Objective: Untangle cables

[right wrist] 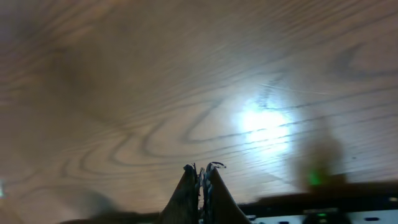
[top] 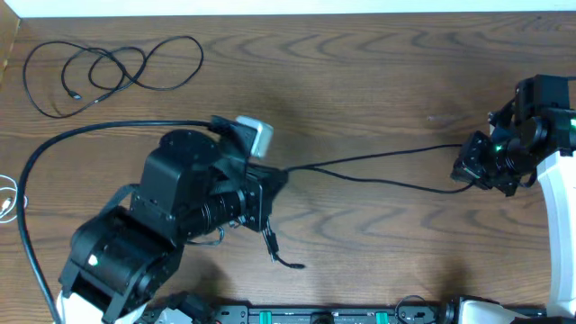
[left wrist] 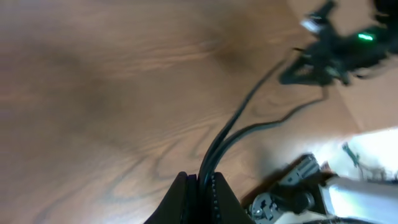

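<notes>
Clearly the left gripper [top: 274, 184] is clamped on the stretched black cable [top: 378, 166], and its own camera shows both fingers [left wrist: 180, 199] pressed against two dark strands that rise out from between them. Those two strands run side by side across the wooden table [top: 378, 90] towards the right gripper [top: 463, 175], spreading a little apart as they reach it. That gripper's jaws are pressed together and look empty, with the cable passing around the gripper (its wrist view shows only closed fingers [right wrist: 186, 193] with a dark sliver between them, too blurred to make out more). Below the left gripper a short tail of the cable hangs in the air, ending in a small plug [top: 292, 264]. Well apart, at the far left corner, the second black cable [top: 112, 70] lies in loose overlapping loops, touched by neither arm. The white cable [top: 7, 200] shows only partly at the left edge. A thick black cord [top: 90, 130] arcs from the left arm towards the front.
</notes>
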`<state>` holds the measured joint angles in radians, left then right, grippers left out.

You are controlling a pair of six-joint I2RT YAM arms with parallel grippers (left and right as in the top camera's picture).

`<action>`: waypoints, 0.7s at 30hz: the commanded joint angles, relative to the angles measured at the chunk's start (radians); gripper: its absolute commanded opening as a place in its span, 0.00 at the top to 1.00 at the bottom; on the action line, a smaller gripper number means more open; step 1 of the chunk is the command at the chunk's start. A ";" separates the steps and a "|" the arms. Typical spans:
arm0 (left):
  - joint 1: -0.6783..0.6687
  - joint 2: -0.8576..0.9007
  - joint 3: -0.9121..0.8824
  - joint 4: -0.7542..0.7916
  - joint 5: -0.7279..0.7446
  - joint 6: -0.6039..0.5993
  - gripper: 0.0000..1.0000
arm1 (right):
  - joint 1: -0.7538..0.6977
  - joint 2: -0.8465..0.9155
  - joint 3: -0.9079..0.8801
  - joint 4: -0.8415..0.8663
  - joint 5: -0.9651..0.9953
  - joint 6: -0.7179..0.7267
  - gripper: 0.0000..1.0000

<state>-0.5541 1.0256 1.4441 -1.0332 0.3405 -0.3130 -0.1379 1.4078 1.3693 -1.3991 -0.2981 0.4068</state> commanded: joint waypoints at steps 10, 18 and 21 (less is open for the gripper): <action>0.062 0.101 0.002 -0.020 -0.305 -0.231 0.92 | -0.018 -0.003 0.174 -0.060 -0.103 -0.030 0.99; 0.062 0.260 0.002 -0.005 -0.304 -0.232 0.93 | 0.078 -0.003 0.176 -0.039 -0.169 -0.056 0.99; 0.062 0.305 0.002 0.007 -0.264 -0.233 0.93 | 0.136 -0.003 0.176 -0.013 -0.203 -0.056 0.99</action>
<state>-0.5049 1.2884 1.4441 -1.0348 0.1078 -0.5278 -0.0570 1.4078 1.5249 -1.4300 -0.4618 0.3782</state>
